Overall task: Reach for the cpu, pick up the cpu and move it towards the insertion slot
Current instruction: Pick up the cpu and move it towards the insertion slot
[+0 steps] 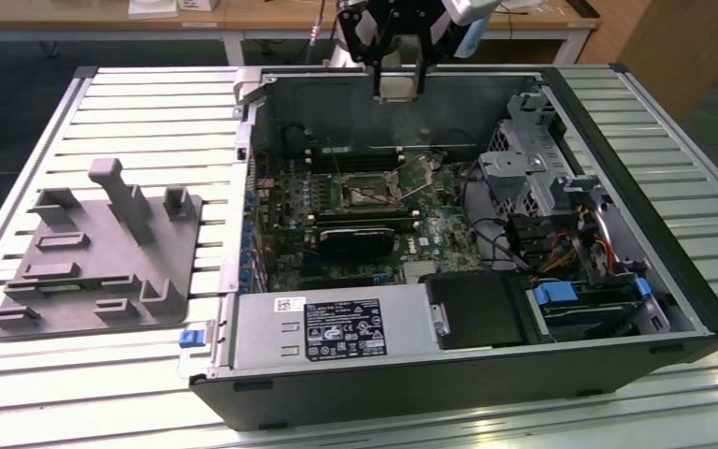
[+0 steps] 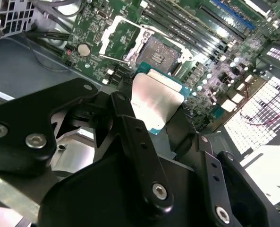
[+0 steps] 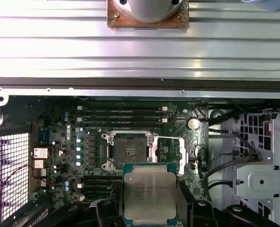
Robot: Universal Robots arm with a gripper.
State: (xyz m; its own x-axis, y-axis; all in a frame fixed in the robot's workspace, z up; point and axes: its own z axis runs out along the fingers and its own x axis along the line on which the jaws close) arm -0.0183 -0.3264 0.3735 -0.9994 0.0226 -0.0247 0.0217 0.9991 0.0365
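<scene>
One tool (image 1: 399,84) pinches the cpu (image 3: 150,194) high at the exterior view's top centre, the insertion slot (image 1: 366,192) lying well below it.

The exterior view looks down at a slant, from fairly far off, on the open black computer case (image 1: 459,234) lying on the slatted metal table (image 1: 147,122), with the black gripper (image 1: 399,70) at the frame's upper middle. The first wrist view looks nearly straight down, from above, on the green motherboard (image 3: 83,142). The second wrist view looks along the gripper's fingers (image 2: 140,156), close and tilted. All three share the square silver-framed insertion slot (image 1: 366,193) (image 2: 154,52) (image 3: 129,150); both wrist views share the square silvery cpu (image 2: 156,101) (image 3: 149,194).
</scene>
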